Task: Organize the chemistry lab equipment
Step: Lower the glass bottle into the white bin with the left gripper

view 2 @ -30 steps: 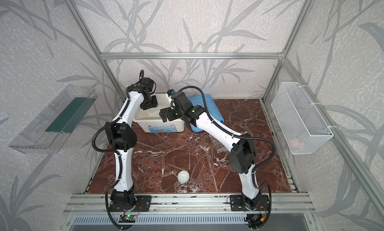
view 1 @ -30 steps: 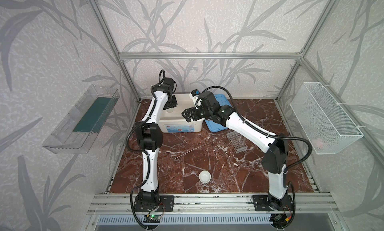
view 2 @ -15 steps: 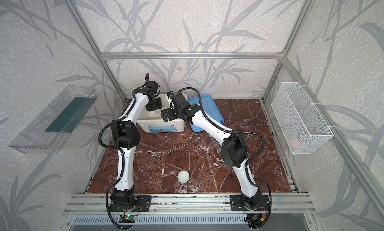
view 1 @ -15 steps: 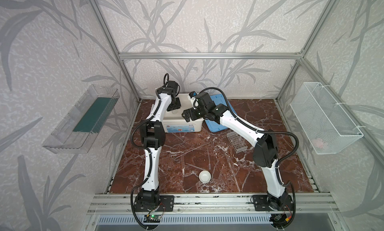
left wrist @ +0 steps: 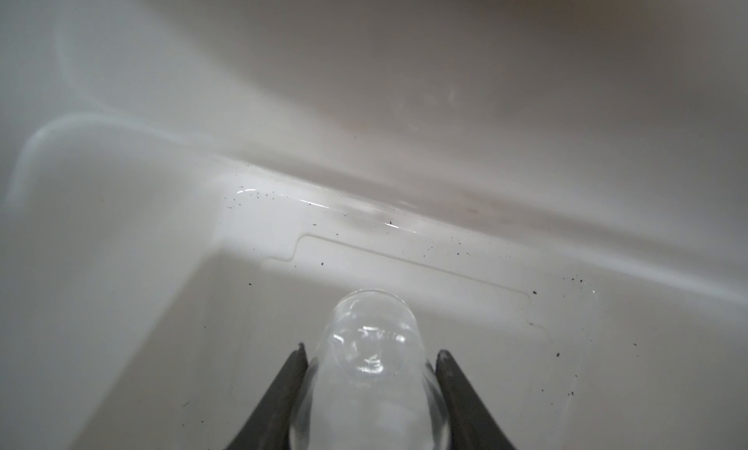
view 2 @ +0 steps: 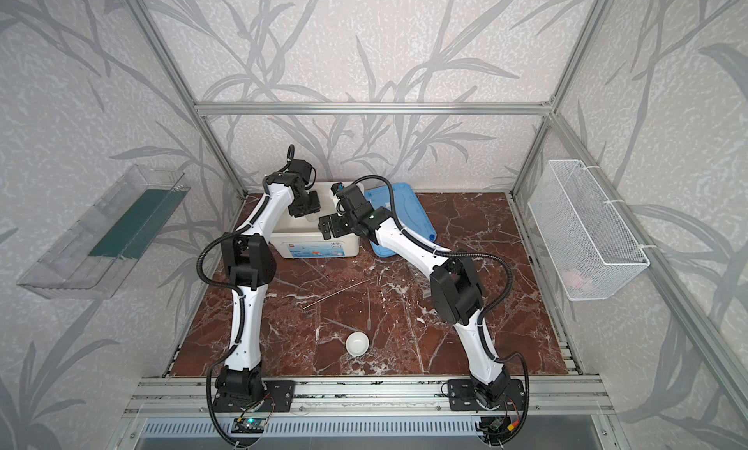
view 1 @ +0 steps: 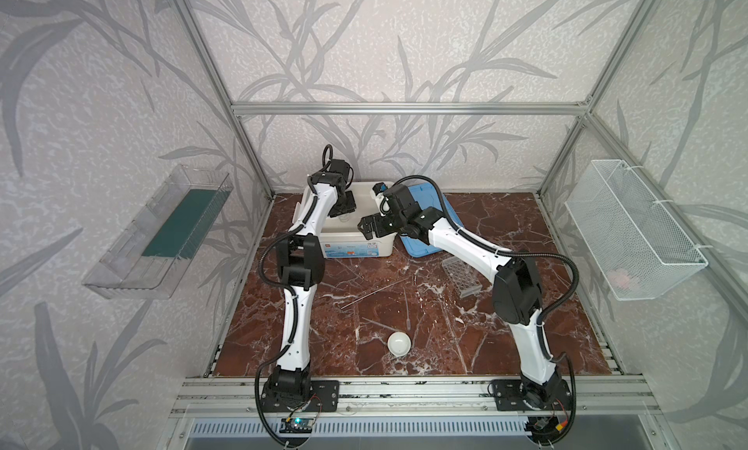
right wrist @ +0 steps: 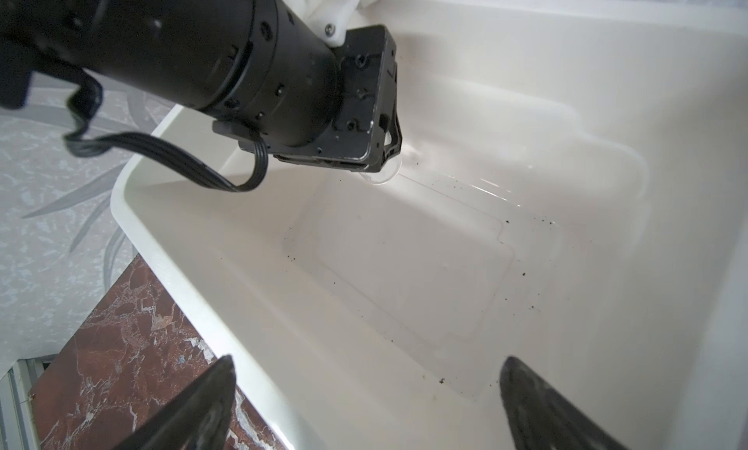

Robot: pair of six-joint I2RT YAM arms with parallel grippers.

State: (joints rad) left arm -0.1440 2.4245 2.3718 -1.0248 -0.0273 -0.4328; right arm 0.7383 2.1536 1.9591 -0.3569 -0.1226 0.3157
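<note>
Status: my left gripper (left wrist: 370, 353) is clamped on the small clear glass jar (left wrist: 372, 326), holding it low inside the white tub (view 1: 356, 247), near a tub corner. I cannot tell whether the jar touches the tub floor. My right gripper (right wrist: 368, 365) is spread wide and empty over the tub's front rim. The clear grid-holed rack (view 1: 461, 272) lies outside the tub, past the blue lid (view 1: 421, 247) that sits just beside the tub. The small round white dish (view 1: 399, 342) and thin rods (view 1: 374, 292) lie well in front of the tub.

left arm (view 1: 297, 326), right arm (view 1: 465, 245): white shells, black joints | cables (view 1: 263, 261): black, ribbed | wrist (right wrist: 243, 63): black cylinder, small screws
</note>
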